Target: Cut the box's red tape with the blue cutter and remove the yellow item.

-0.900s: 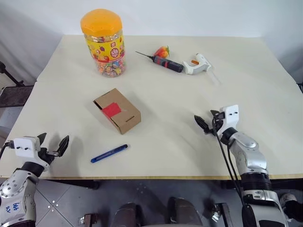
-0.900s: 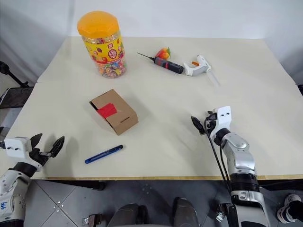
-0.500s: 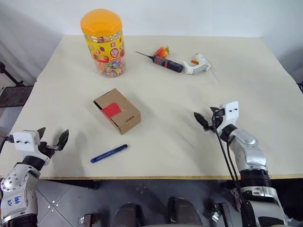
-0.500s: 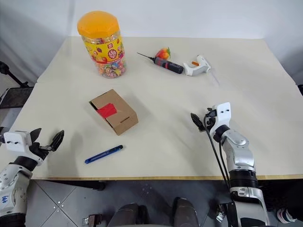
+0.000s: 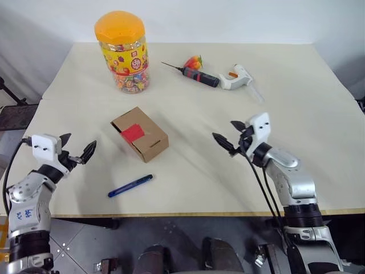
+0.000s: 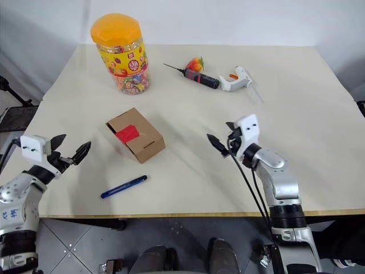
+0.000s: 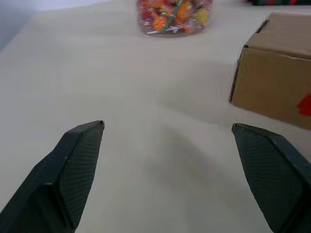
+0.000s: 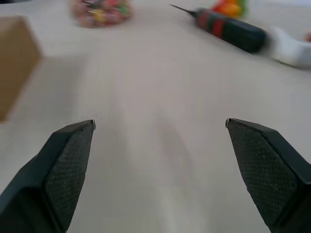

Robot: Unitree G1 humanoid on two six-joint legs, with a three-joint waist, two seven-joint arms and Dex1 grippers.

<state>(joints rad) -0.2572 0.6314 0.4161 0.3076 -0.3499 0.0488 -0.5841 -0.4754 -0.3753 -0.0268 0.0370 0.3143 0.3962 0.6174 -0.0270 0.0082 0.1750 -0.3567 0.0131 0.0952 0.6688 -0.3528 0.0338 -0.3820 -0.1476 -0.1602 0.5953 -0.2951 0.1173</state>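
Comparing with a moment ago, both arms have moved in over the desk (image 5: 296, 97): the left tool (image 5: 77, 149) has come up from the near left edge toward the box (image 5: 140, 133), and the right tool (image 5: 227, 135) has slid leftward toward the middle. Both tools stand wide apart and hold nothing. Nothing on the desk has shifted. One box lies left of centre, closed, its one red tape (image 5: 133, 132) patch across the top seam. One blue cutter (image 5: 130, 186) lies just in front of the box, near the front edge, apart from both tools. At the back stand one candy jar (image 5: 122, 50), one black-and-red tool (image 5: 194, 73), one white glue gun (image 5: 237, 77) and one small orange-red fruit (image 5: 194, 61).
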